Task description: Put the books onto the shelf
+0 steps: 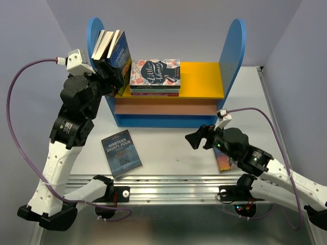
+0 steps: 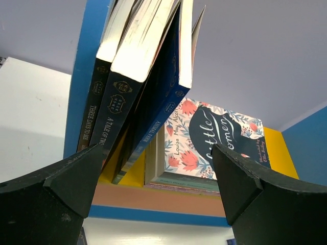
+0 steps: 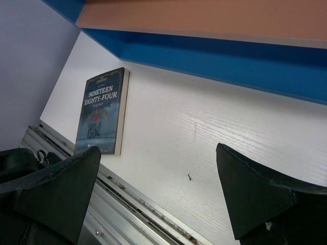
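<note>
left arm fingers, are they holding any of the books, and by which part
Nothing is held. The left fingers stand spread wide, not closed on the leaning books on the shelf.

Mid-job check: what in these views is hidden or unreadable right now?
Top view: the book under the right arm is mostly covered by it; title unreadable.
Top view: the spines under Little Women are too small to read.
Left wrist view: the leaning books run off the top edge; their count is unclear.
Right wrist view: only the lower boards of the shelf show; the rest is cut off.
</note>
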Controlling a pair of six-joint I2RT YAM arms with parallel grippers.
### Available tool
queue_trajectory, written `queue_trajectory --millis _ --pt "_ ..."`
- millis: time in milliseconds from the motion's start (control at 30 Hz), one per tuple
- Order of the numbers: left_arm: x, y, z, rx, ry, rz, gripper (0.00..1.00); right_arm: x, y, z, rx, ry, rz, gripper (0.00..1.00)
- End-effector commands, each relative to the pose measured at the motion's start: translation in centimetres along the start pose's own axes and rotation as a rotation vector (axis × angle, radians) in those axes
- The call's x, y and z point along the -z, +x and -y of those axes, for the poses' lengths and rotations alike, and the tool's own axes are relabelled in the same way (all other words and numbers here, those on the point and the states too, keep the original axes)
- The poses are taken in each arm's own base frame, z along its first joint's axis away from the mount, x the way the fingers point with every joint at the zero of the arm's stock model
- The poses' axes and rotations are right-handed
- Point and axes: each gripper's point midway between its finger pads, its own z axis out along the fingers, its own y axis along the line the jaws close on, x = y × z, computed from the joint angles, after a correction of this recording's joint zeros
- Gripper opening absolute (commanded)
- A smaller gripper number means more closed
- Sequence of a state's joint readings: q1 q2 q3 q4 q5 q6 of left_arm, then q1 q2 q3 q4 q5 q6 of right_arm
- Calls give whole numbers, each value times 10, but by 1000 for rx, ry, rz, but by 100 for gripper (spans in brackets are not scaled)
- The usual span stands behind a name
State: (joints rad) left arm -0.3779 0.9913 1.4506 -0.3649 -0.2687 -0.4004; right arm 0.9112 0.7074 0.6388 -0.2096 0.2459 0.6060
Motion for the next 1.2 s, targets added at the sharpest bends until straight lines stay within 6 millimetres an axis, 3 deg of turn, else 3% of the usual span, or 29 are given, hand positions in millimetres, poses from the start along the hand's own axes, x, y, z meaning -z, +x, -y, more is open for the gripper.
queue_trajectory --millis 0,1167 --pt "3 -24 14 -5 60 60 99 1 -9 -7 -6 -21 30 100" --pt "-24 -20 2 0 33 75 99 -1 -11 -5 3 -8 36 100"
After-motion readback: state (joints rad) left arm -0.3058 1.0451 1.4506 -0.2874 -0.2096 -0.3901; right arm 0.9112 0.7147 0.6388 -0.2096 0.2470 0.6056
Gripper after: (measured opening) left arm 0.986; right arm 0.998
